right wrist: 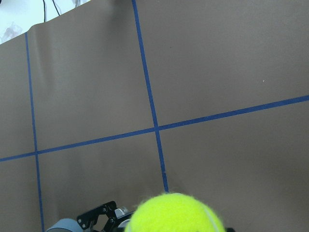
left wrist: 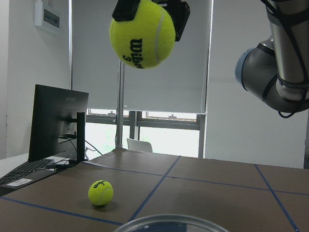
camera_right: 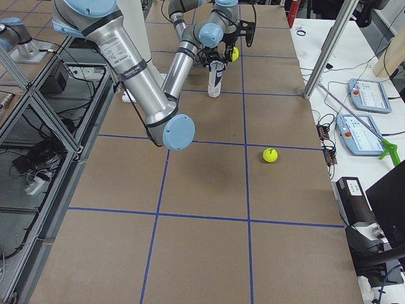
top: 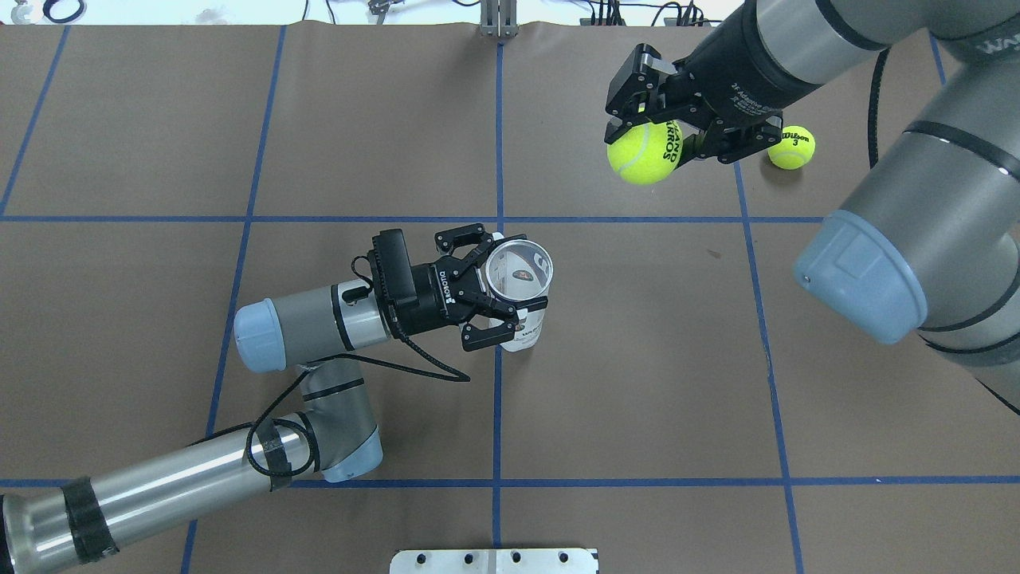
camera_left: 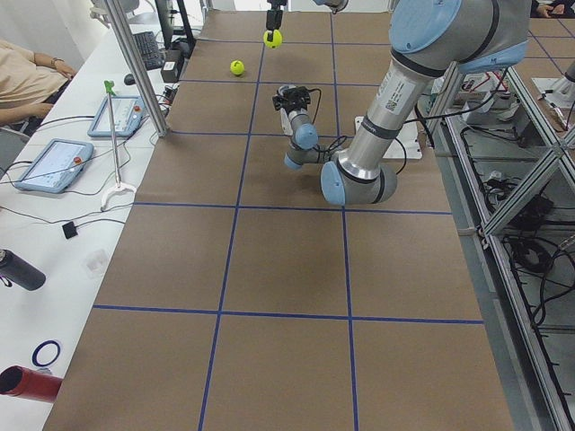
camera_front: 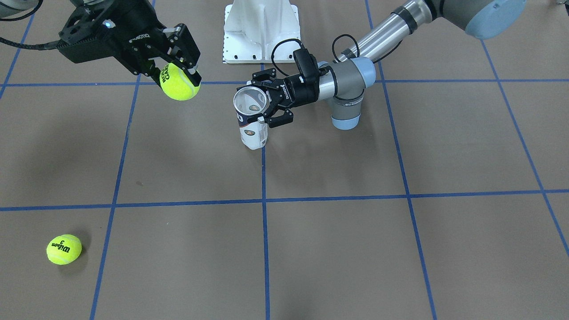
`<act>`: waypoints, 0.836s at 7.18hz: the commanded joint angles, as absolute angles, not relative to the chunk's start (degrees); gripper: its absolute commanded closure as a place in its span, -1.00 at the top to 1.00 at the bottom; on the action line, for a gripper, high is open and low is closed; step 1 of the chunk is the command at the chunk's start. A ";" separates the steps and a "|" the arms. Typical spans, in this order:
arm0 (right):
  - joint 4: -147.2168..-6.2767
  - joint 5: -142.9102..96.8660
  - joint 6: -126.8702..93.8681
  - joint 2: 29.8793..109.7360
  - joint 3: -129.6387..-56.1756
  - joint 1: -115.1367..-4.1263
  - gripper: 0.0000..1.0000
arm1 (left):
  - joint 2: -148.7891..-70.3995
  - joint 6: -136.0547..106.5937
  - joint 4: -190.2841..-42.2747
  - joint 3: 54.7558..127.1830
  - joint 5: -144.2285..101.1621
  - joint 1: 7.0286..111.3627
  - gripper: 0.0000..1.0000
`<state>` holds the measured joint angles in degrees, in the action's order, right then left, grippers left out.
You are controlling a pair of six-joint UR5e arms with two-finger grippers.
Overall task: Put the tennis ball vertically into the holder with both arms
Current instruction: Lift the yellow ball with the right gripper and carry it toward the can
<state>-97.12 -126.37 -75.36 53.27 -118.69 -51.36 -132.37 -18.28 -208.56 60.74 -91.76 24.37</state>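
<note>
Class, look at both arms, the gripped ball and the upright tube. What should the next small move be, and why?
Probably the right gripper should carry its tennis ball sideways until it hangs above the open mouth of the holder. The ball is in the air, well off to one side of the holder, which the left gripper grips upright.

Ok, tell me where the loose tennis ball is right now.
In the overhead view the loose ball lies on the table in the upper right, just right of the right gripper, which holds the other ball.
</note>
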 commanded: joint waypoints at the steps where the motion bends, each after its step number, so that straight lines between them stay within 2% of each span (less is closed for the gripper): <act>1: -97.12 -124.21 -78.90 51.08 -118.30 -49.41 -0.30 | -132.36 -18.28 -208.56 60.73 -91.76 24.35 0.72; 3: -97.12 -119.74 -81.19 49.93 -117.69 -45.64 -0.27 | -132.36 -18.28 -208.56 60.73 -91.76 24.26 0.72; 4: -97.12 -117.01 -83.47 47.75 -115.60 -43.70 -0.11 | -132.36 -18.28 -208.56 60.73 -91.76 24.26 0.72; 6: -101.30 -109.20 -84.99 43.53 -112.68 -38.00 -0.09 | -132.36 -18.28 -208.56 60.73 -91.76 24.26 0.72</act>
<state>-98.49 -114.04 -84.09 46.06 -114.18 -41.45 -132.36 -18.28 -208.56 60.73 -91.76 24.26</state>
